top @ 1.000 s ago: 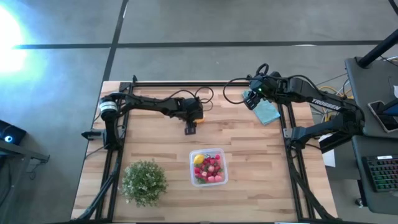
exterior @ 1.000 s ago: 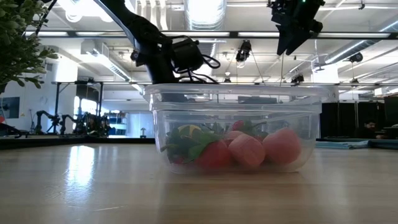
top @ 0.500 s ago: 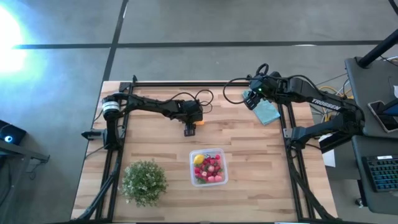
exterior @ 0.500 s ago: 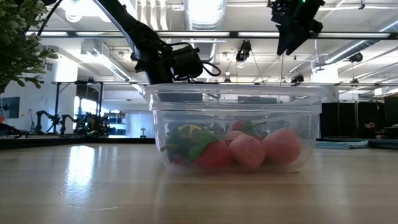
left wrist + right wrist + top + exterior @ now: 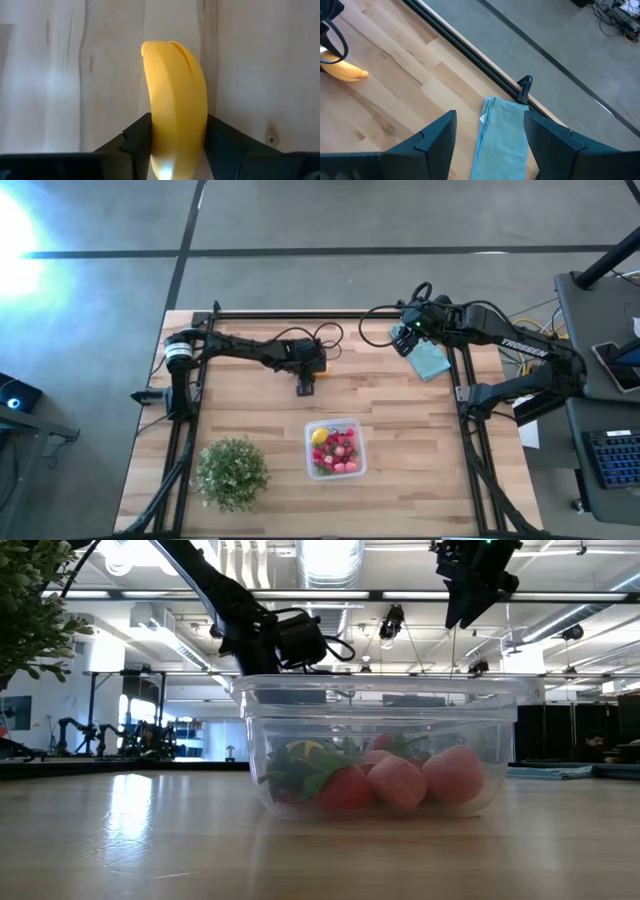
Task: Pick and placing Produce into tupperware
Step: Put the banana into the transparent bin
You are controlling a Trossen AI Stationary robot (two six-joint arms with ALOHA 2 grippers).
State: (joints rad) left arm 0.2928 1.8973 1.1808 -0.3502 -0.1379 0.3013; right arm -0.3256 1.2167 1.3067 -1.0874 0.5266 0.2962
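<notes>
The yellow banana (image 5: 175, 90) sits between the fingers of my left gripper (image 5: 179, 131), which is shut on it over the far middle of the table (image 5: 306, 385). In the right wrist view the banana (image 5: 342, 70) shows beside that gripper. The clear tupperware (image 5: 335, 448) stands on its base near the table's middle. It holds red and pink berries (image 5: 400, 780) and a lemon (image 5: 319, 437). My right gripper (image 5: 490, 116) is open and hangs high above the teal cloth at the far right (image 5: 405, 340). My left gripper pinches the banana between its two fingers (image 5: 137, 140), one on each long side of the fruit (image 5: 172, 145). The fingers lie along the banana, and its free end (image 5: 160, 50) reaches past the fingertips toward the wood. Whether that end touches the table, I cannot tell.
A bushy green potted plant (image 5: 232, 472) stands at the near left. A folded teal cloth (image 5: 502, 135) lies at the far right edge, under my right gripper. A black frame rail (image 5: 300, 315) runs along the far edge. Bare wood lies between the banana and the tupperware.
My left gripper, shut on the banana, has dipped a little and turned at the wrist over the same spot. Less of the banana shows from above than a second ago.
</notes>
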